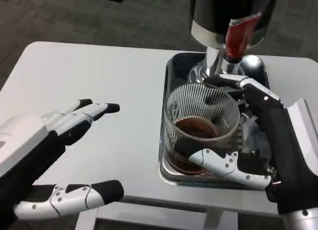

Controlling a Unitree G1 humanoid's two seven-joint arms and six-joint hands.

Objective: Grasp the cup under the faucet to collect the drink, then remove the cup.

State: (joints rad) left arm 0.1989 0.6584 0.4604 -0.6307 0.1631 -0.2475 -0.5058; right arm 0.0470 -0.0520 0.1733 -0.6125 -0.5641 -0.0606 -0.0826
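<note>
— Glass, ribbed and clear; the cup (201,125) is held above the steel tray (169,81) near the table's (99,76) right edge, just below the faucet (226,58) of the dark dispenser (218,14), with brown drink (196,128) pooled in its lower part.

— And who has it?

— The right hand (258,140); its fingers (218,163) are clamped on the cup, one wrapped across the near lower wall, others reaching round the far side by the rim; the left hand (49,155) hovers over the table's near left corner, fingers apart, holding nothing.

— How will it handle, you think?

— Stiff and breakable, I'd judge; the ribs should give some purchase, though glass is slick if wet; the liquid adds weight low down and will slosh if tilted.

— Best place to hold?

— Around the mid wall, as now, thumb opposite the other fingers; keep it upright and clear of the tray's rim while drawing it away from the red tap handle (238,34) above.

— Enough drink collected?

— Seems so, only partly filled; whether the flow has stopped I cannot tell.
</note>
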